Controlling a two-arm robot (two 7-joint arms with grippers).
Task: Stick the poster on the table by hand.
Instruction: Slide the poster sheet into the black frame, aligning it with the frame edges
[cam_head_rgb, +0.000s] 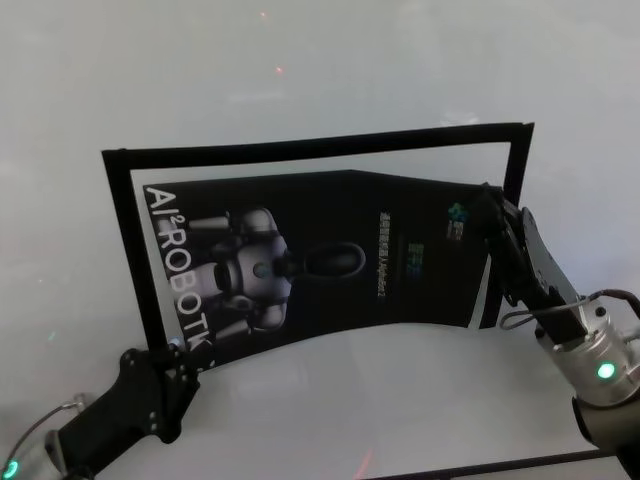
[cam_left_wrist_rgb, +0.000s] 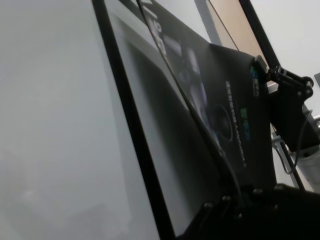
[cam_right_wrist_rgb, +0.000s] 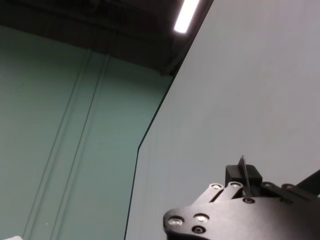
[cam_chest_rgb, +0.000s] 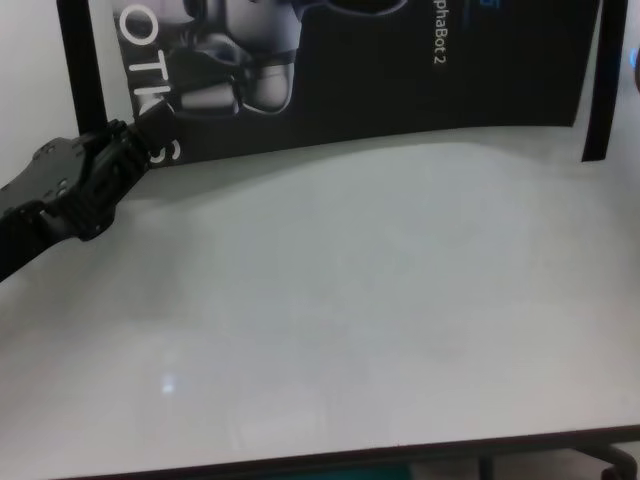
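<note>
Two grippers hold the poster (cam_head_rgb: 330, 255) by opposite ends, stretched between them above the desk (cam_head_rgb: 330, 400). Left gripper (cam_head_rgb: 170, 362) pinches the near-left corner, by the big white lettering; chest view shows its fingers pressed together on the sheet edge. Right gripper (cam_head_rgb: 490, 215) pinches the right end near the small logo block. Sheet sags in the middle and stands tilted, lower edge close to the desk, not lying flat. Black tape outline on the desk (cam_head_rgb: 300, 145) frames the spot behind and beside it.

Step in hand, as I judge: carrying and aligning the sheet over the outline; sticking not yet done. Next move calls for lowering both ends together, keeping tension so the sag does not crease, and squaring edges with the outline before pressing down.

Writing: "AI² ROBOTIC…" in large white letters, partly hidden by the left gripper; "…phaBot 2" readable in chest view. Small coloured logos at right end, unreadable.
</note>
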